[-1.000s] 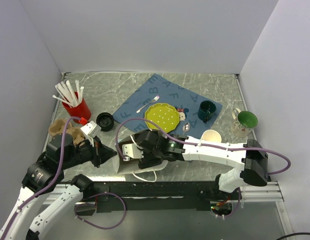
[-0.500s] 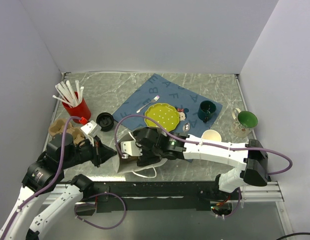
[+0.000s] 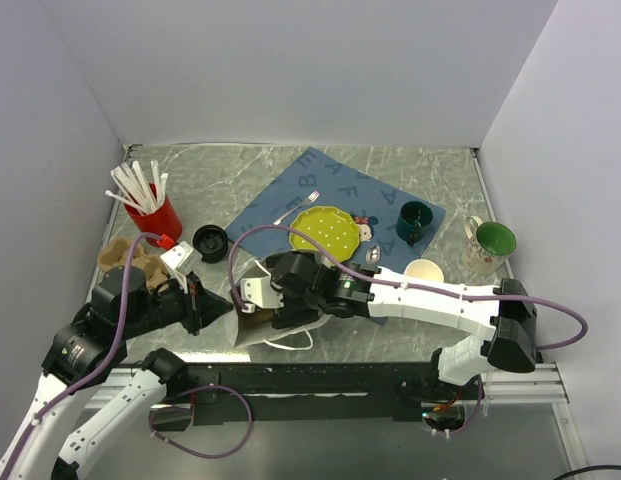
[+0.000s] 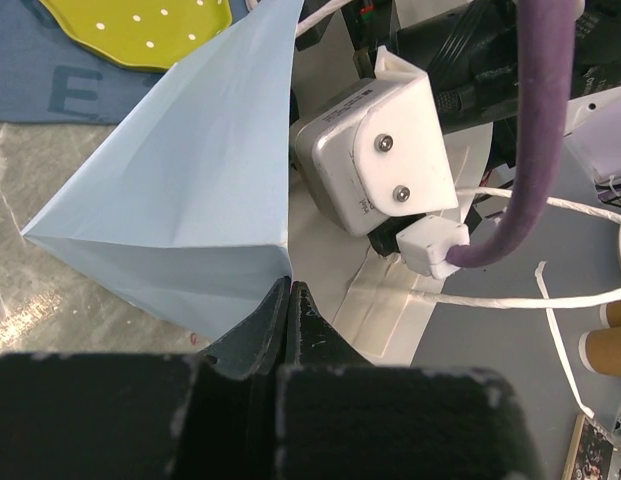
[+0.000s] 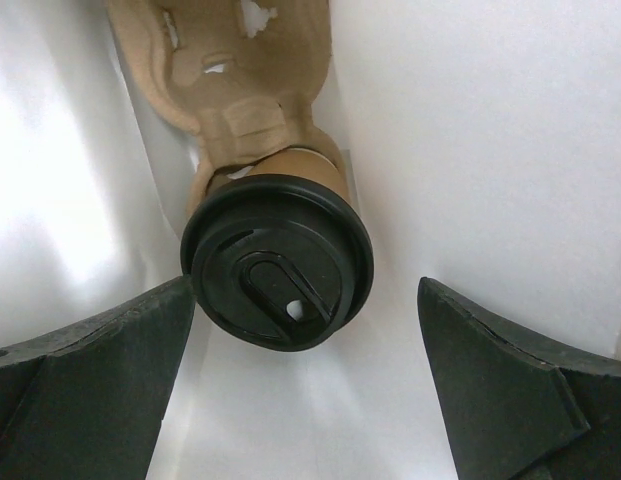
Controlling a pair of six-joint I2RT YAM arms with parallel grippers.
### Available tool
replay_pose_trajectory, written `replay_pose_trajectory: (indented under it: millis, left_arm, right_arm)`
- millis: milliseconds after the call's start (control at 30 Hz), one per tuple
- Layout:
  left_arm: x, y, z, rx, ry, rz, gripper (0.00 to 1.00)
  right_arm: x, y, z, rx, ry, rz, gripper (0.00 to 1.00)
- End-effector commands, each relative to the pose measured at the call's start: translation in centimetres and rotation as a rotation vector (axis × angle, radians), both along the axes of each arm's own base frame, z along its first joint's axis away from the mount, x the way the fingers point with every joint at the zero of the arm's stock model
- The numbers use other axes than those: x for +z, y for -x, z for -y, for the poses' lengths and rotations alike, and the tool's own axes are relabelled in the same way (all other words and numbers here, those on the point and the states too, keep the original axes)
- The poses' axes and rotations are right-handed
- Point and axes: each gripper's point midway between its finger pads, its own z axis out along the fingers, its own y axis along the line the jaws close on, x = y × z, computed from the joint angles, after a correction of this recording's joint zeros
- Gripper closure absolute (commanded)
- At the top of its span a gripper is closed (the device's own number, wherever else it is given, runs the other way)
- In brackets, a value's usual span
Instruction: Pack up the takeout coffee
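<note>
Well inside bag (image 5: pixel 470 150) — right pincer (image 5: pixel 305 350) spread wide astride takeout coffee (image 5: pixel 277 262); left pincer (image 4: pixel 288 300) pinched shut on bag edge

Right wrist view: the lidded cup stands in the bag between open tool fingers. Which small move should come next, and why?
Probably draw the right tool straight back out of the bag, jaws wide. The takeout coffee sits in the cardboard carrier, ungripped, and the left tool pinches the bag's edge, holding it open. The lid is close to one finger, so go slowly.
</note>
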Motion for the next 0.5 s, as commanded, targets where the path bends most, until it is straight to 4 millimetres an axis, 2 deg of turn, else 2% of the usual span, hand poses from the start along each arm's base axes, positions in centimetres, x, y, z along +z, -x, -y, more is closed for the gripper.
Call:
replay_pose_trajectory:
  millis: [0,467]
  left_arm:
    - [1.4,0.2,0.0,-0.001,0.022,0.019,0.99]
    - [1.6,0.5,-0.5,0.033,0.026,-0.001,0.99]
  right_arm:
    - [4.0,-0.9,-0.5,-0.041,-0.111,0.042,0.0]
    - [5.8,-0.6,-0.9,-0.04,-0.16,0.031,0.02]
